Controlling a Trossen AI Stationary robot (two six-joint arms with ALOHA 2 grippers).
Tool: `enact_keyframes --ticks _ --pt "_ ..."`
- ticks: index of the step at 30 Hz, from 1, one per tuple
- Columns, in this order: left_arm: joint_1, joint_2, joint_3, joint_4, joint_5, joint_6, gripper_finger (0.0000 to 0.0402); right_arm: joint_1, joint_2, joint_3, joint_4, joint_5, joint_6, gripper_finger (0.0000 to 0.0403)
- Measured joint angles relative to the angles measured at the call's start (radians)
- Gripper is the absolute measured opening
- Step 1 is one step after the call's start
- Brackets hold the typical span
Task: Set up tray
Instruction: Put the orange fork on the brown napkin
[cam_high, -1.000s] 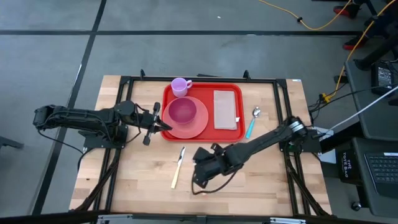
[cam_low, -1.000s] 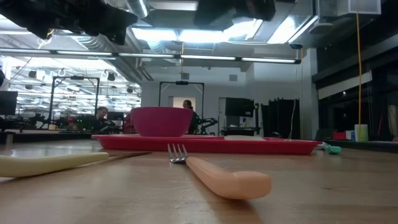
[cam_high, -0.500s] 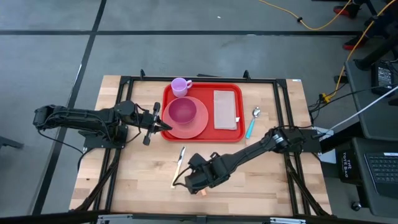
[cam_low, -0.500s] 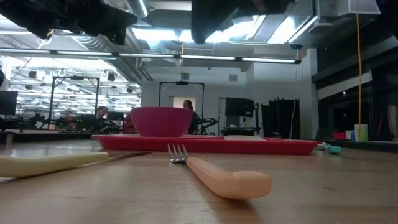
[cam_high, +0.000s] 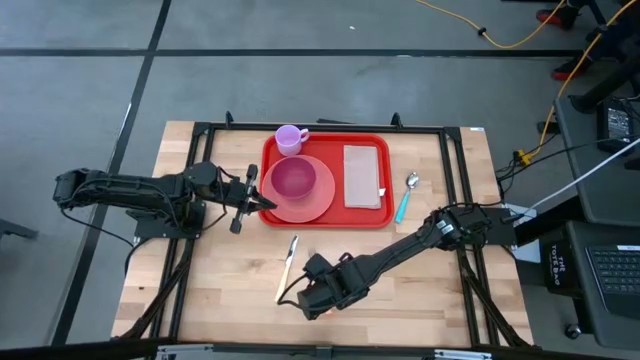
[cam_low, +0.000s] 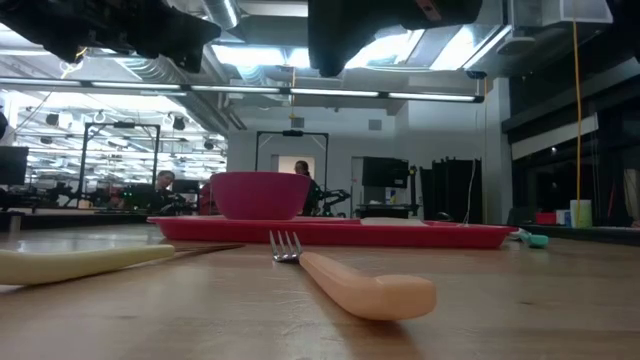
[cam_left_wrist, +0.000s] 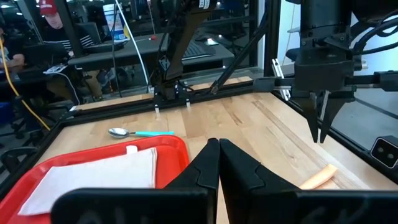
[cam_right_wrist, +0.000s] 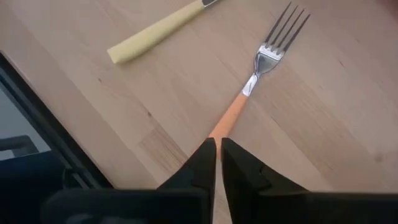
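The red tray lies at the table's far middle and carries a pink plate with a bowl, a purple cup and a pale napkin. An orange-handled fork lies flat on the wood near the table's near edge. My right gripper is shut and hangs above the fork's handle, clear of it, as the left wrist view shows. My left gripper is shut and waits by the tray's left rim, above the table.
A yellow-handled knife lies on the wood just left of the fork. A teal-handled spoon lies right of the tray. Black frame rails run along the table's edges. Bare wood spreads to the near left and near right.
My right gripper has moved toward the table's near edge and a little to the left, ending over the fork. The fork, knife and tray have stayed where they were.
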Motion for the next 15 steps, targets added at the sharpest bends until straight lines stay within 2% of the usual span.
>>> enact_keyframes --ticks 15 --pt "0.000 0.000 0.000 0.000 0.000 0.001 0.0004 -0.001 0.000 -0.001 0.006 0.044 0.012 0.0034"
